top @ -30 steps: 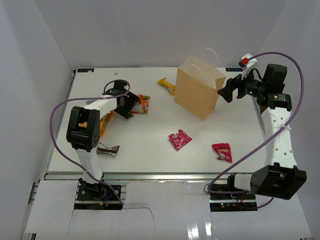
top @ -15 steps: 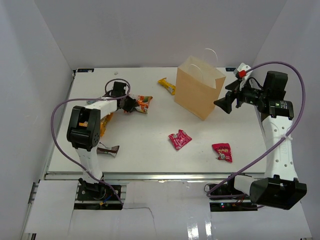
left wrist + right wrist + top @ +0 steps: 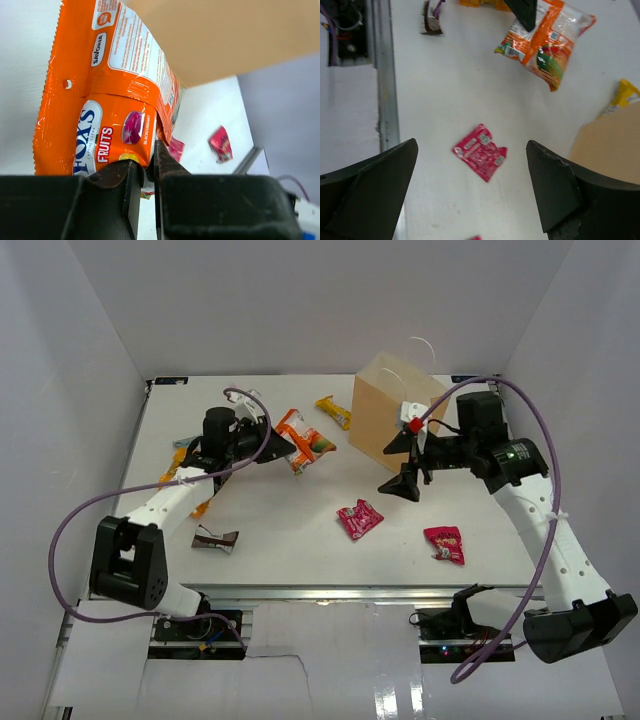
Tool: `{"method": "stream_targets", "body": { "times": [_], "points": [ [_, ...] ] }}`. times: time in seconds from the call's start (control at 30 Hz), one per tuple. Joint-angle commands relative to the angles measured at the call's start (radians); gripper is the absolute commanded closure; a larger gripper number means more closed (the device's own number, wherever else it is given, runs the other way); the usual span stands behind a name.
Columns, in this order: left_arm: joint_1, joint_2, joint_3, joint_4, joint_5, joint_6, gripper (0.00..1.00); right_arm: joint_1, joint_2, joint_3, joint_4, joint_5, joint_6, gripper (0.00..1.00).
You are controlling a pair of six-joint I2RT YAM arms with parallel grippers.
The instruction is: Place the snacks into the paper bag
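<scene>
1. The left hand [image 3: 281, 446] is clamped on the orange packet [image 3: 303, 439] and holds it left of the paper bag [image 3: 392, 430].
2. The right hand [image 3: 401, 463] is spread wide and empty, in front of the bag.
3. One red-pink packet [image 3: 359, 519] lies on the bench [image 3: 290, 510] below the right hand. A second red-pink packet [image 3: 444, 543] lies nearer the front edge.
4. A yellow bar [image 3: 333, 411] lies just left of the bag.

Paper bag [image 3: 385, 410] is standing at the rear right of the table [image 3: 300, 530]. Fox's packet [image 3: 303, 443] is hanging pinched in the left gripper [image 3: 283, 445], left of the bag. A bar [image 3: 334, 412] is lying just left of the bag. A middle packet [image 3: 359, 519] and a right-hand packet [image 3: 444, 543] are lying before it, with the right gripper [image 3: 402, 462] hovering between.
</scene>
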Motion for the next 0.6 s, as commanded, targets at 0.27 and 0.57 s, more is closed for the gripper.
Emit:
{"method": "stream_targets", "body": {
  "times": [0.27, 0.57],
  "points": [
    [-0.248, -0.194, -0.034, 0.134, 0.19, 0.152, 0.96, 0.241, 0.158, 0.056, 0.436, 0.43, 0.887, 0.04],
    [-0.324, -0.257, -0.022, 0.136, 0.13, 0.153, 0.97, 0.241, 0.14, 0.085, 0.459, 0.409, 0.76, 0.07]
  ]
}}
